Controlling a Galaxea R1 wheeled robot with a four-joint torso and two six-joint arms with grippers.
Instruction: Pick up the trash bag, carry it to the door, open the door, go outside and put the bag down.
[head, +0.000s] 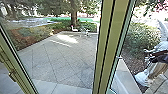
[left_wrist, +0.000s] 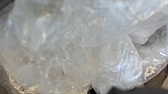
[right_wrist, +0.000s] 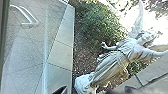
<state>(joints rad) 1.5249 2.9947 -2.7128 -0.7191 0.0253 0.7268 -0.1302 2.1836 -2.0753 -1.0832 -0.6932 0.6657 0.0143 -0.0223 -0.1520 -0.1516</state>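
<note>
Crumpled, translucent plastic of the trash bag (left_wrist: 75, 50) lies close before the camera in the left wrist view, with a dark edge of the robot at the picture's lower rim. In the head view, pale door framing (head: 103, 47) rises right of the middle, and another slanted frame with metal hardware (head: 12, 75) stands at the left. Whether the door is ajar I cannot tell. A pale bent bar (right_wrist: 31, 18), perhaps a handle or its reflection, shows over the paving in the right wrist view. How my grippers stand cannot be made out.
Beyond the framing lies a paved yard (head: 62, 60), with a tree trunk (head: 74, 15) and low hedges (head: 27, 36) behind it. On the right, a white statue (head: 158, 60) stands beside a bush (head: 140, 38); the statue (right_wrist: 117, 58) also appears in the right wrist view.
</note>
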